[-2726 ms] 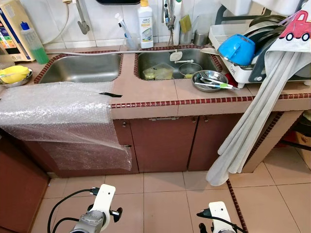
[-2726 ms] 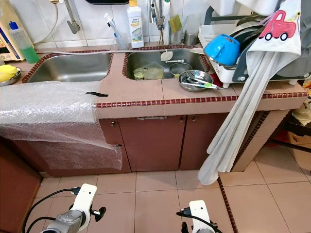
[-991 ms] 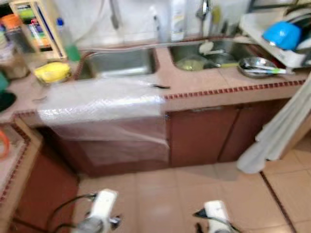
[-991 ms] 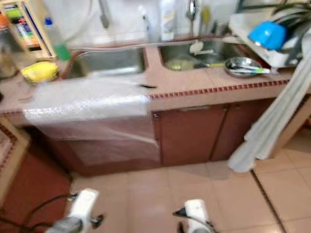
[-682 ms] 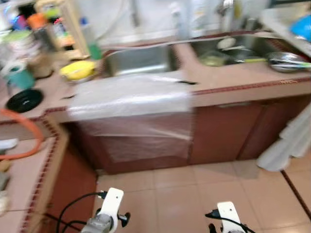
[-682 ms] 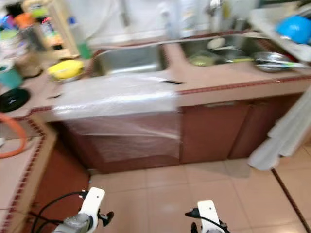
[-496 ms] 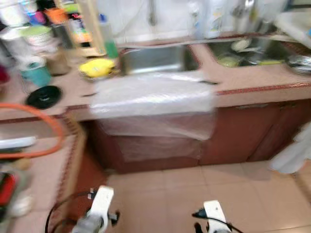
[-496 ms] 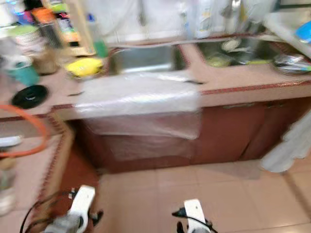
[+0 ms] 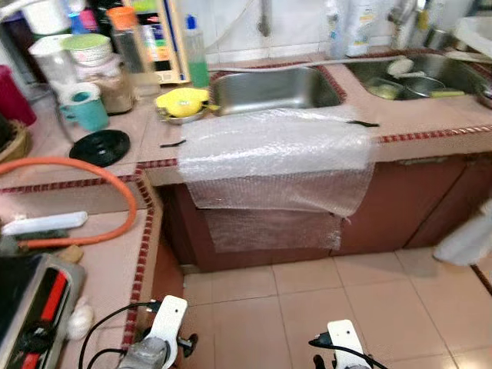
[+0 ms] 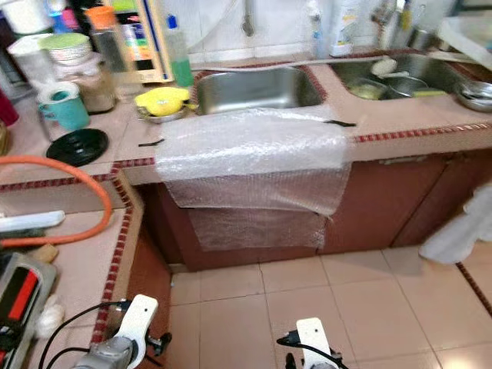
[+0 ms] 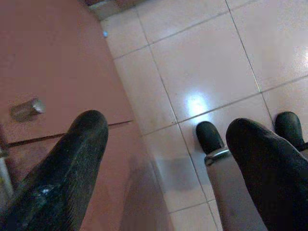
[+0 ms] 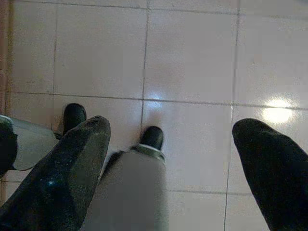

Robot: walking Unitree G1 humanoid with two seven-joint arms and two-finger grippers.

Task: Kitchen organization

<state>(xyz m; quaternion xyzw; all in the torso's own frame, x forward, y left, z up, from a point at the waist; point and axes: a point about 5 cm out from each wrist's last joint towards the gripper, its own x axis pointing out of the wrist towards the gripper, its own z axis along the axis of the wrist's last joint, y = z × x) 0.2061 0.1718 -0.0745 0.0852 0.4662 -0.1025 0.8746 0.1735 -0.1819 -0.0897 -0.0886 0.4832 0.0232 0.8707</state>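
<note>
A tiled kitchen counter (image 9: 430, 131) runs across the back with a steel left sink (image 9: 273, 88) and a right sink (image 9: 415, 77) holding dishes. A sheet of bubble wrap (image 9: 277, 146) lies on the counter and hangs over its front edge. A yellow object in a metal bowl (image 9: 181, 101) sits beside the left sink. My left arm (image 9: 165, 338) and right arm (image 9: 342, 346) hang low over the floor. In the wrist views the left gripper (image 11: 168, 127) and the right gripper (image 12: 173, 127) are open, with floor tiles between the fingers.
A side counter juts toward me on the left, carrying an orange hose (image 9: 100, 207) and a stove; a black lid (image 9: 100, 146) and a teal cup (image 9: 84, 111) are on the back counter. Jars and a green bottle (image 9: 196, 61) crowd the back corner. A white cloth (image 9: 469, 238) hangs at the right.
The whole view has swung left: the dish rack has gone out on the right, and the side counter with hose and stove has come in. Both arms still hang low, moving along with the view.
</note>
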